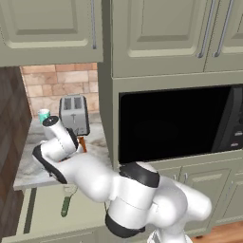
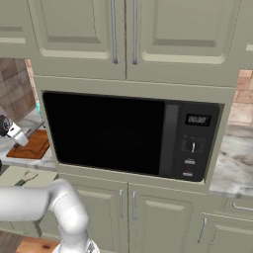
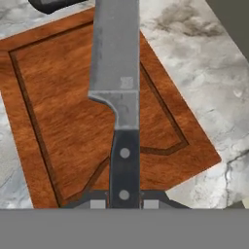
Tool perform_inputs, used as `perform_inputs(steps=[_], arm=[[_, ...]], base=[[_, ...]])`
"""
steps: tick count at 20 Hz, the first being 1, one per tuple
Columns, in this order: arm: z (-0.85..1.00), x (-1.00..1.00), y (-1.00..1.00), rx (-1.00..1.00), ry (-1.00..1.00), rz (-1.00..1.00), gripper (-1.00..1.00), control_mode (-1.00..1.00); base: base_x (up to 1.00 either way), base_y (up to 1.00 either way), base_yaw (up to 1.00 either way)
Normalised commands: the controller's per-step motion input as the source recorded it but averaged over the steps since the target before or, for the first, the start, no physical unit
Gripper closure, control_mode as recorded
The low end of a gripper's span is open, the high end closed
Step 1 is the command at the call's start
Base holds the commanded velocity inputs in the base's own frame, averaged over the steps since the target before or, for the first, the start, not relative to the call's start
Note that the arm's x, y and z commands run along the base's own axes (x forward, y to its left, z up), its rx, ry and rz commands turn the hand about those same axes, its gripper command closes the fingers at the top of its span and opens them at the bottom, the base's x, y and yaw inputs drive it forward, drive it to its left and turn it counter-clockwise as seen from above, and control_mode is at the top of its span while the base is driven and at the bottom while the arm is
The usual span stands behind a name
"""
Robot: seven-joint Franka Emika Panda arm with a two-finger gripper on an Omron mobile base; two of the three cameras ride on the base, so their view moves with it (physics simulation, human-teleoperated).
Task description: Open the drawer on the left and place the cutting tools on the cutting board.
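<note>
My gripper [image 3: 124, 202] is shut on the black riveted handle of a knife [image 3: 116, 63], whose grey blade points away over the cutting board [image 3: 63, 121]. The reddish-brown board with its edge groove lies on the marble counter directly under the knife; whether the blade touches it I cannot tell. The same cutting board [image 2: 32, 145] lies left of the microwave. The drawer [image 1: 42, 211] stands pulled out below the counter, its beige inside showing, and a green-handled tool [image 1: 65, 205] lies in it.
A silver toaster [image 1: 74, 114] and a teal cup [image 1: 43, 114] stand at the back of the counter. A dark rounded object [image 3: 53, 4] lies at the board's far end. The black microwave [image 2: 123, 136] sits in the cabinet wall to the right.
</note>
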Motion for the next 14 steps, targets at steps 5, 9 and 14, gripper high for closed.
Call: perform_inputs(steps=[5,9,14], arm=[[-0.27,0.07,0.17,0.00,0.00,0.08,1.00,-1.00],[-0.29,0.17,0.16,0.00,0.00,0.08,1.00,-1.00],[-0.27,0.34,0.03,0.00,0.00,0.06,1.00,-1.00]], base=[[0.00,0.00,0.00],[0.00,0.00,0.00],[0.00,0.00,0.00]])
